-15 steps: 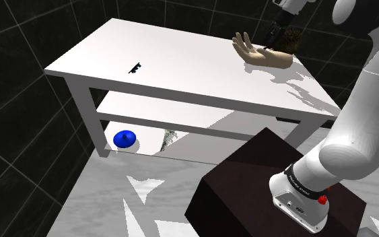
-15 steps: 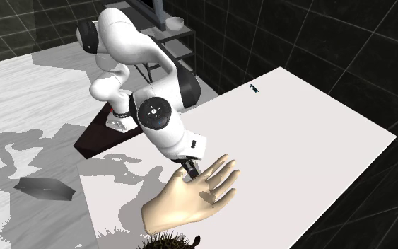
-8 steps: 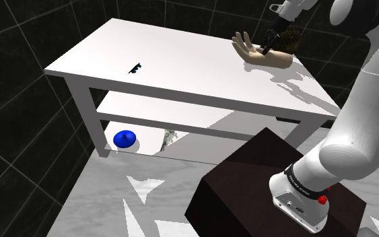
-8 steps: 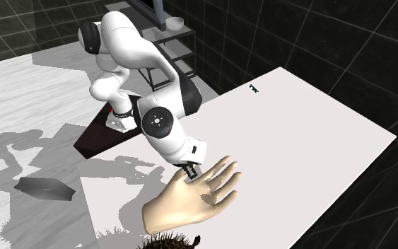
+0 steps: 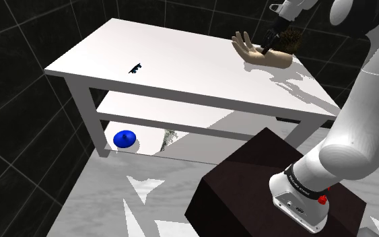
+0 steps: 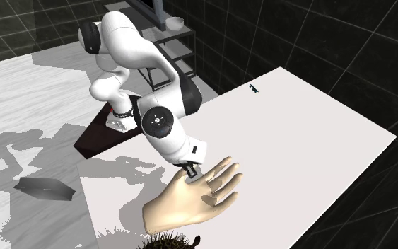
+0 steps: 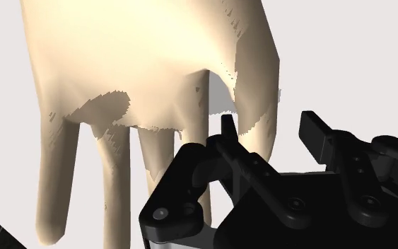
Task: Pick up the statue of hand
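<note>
Over the last second the all-black two-finger gripper [image 6: 190, 174] dropped onto the cream, open-palmed hand statue [image 6: 186, 204] lying near the white table's [image 6: 296, 134] corner, then settled, fingers apart astride its edge, clasping nothing, so closing looks next.

White worktop [image 5: 181, 60], cream hand statue [image 5: 262, 58] lying flat near one corner, spiky brown thing [image 5: 290, 37] just beside it, small dark bit [image 5: 136, 68] near the opposite end.
</note>
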Robot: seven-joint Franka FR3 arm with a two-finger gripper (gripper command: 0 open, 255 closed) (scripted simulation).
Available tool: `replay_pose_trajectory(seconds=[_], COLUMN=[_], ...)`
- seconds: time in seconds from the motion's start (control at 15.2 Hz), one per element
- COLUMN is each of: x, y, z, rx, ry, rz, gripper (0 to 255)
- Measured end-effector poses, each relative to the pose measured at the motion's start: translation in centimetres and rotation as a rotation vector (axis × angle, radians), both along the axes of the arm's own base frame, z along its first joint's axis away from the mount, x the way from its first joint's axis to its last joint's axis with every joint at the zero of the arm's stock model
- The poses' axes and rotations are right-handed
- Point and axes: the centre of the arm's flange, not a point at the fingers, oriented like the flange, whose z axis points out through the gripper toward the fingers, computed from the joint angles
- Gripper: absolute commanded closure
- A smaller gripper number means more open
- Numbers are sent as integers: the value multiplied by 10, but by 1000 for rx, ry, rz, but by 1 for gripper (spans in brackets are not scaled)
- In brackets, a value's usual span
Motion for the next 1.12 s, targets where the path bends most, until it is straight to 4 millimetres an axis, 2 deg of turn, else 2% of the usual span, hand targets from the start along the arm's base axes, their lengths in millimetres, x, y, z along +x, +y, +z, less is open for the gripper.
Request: replay_pose_trajectory(seconds=[0.26,1.12], x=[-1,-1], y=[0,0], z=[8,73], rx=[1,2], ry=[2,4], rz=[-1,-2], gripper=[255,255])
